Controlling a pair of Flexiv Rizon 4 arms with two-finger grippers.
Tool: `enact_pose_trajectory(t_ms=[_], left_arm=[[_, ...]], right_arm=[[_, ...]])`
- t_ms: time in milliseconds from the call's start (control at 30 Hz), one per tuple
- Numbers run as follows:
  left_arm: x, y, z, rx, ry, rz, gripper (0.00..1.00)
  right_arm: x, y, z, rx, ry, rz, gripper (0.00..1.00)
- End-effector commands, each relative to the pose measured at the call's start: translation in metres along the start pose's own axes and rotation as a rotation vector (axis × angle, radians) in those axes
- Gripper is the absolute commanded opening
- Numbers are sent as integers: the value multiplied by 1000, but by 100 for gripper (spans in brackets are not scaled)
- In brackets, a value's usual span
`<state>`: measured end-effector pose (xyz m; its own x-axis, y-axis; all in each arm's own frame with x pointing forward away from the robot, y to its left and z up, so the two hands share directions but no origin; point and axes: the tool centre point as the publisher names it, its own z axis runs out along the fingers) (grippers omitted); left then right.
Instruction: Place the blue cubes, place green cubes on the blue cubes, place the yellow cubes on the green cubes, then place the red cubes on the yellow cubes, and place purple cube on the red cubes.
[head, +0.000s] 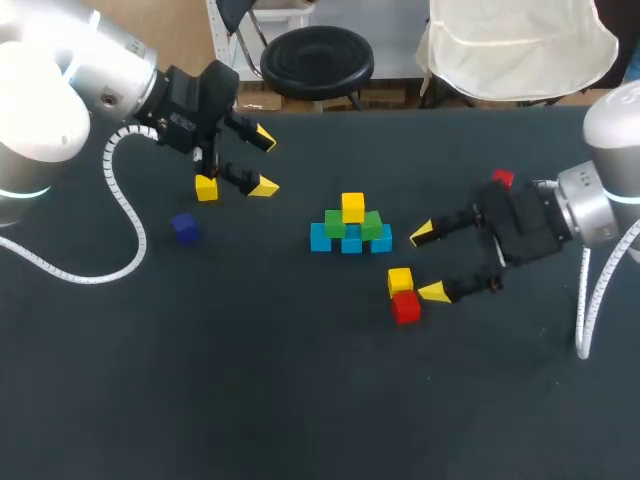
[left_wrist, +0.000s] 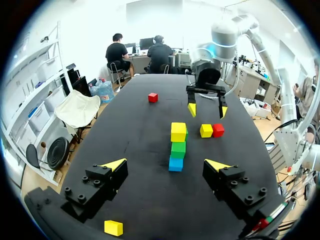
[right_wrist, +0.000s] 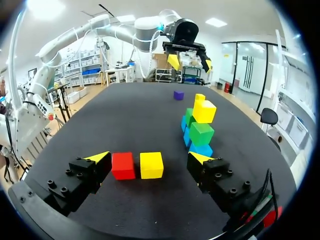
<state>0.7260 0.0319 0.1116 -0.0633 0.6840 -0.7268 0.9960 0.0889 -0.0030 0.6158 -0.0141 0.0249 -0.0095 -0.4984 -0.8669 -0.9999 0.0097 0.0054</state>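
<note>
A pyramid stands mid-table: blue cubes (head: 351, 243) at the base, green cubes (head: 335, 222) on them, one yellow cube (head: 352, 207) on top. My right gripper (head: 428, 262) is open just right of it, with a loose yellow cube (right_wrist: 151, 165) and a red cube (right_wrist: 123, 165) side by side on the table between its fingers (right_wrist: 149, 158), neither touched. My left gripper (head: 264, 162) is open at the back left, above another yellow cube (head: 206, 187). The purple cube (head: 184, 227) lies left of the pyramid. A second red cube (head: 502, 178) sits behind my right arm.
The dark table (head: 250, 380) is bare across its whole front half. In the left wrist view the pyramid (left_wrist: 178, 148) lies ahead between my open fingers (left_wrist: 166, 165), with my right gripper (left_wrist: 206, 107) beyond it.
</note>
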Motion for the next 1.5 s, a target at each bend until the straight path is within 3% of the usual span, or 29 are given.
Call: enact_pose_trajectory(t_ms=[33,433,633,1100,1500], left_arm=[[0,1,0,2,2,0,100],[0,1,0,2,2,0,100],[0,1,0,2,2,0,100],[0,1,0,2,2,0,100],[0,1,0,2,2,0,100]], right_arm=[[6,-3,5,-7,-9,-1,100],[10,-7,13,-25,-15,1,100],[13,-8,16,-35,-15,2,82],[19,-15,19,-50,-9,-4,81],[20,-18,24,-72,-10,-2,59]])
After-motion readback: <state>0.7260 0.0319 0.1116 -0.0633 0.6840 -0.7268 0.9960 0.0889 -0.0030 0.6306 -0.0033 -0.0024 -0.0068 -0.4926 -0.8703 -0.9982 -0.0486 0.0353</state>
